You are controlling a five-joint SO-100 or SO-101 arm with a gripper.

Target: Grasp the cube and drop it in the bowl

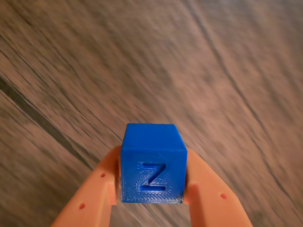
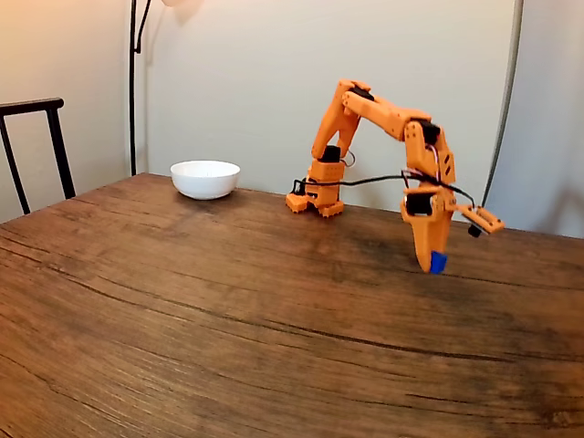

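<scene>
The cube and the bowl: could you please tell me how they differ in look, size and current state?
The cube is bright blue and boxy, with a Z sunk into one face; the bowl is plain white and round. In the fixed view the cube is tiny, the bowl many times bigger. The cube is held off the table between the orange claw's fingers; the bowl rests on the table, far left of the arm in the fixed view. Both are single-coloured.

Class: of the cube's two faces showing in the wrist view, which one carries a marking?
The face toward the camera on the cube, clamped in the gripper, bears an embossed Z; the top face is plain.
</scene>
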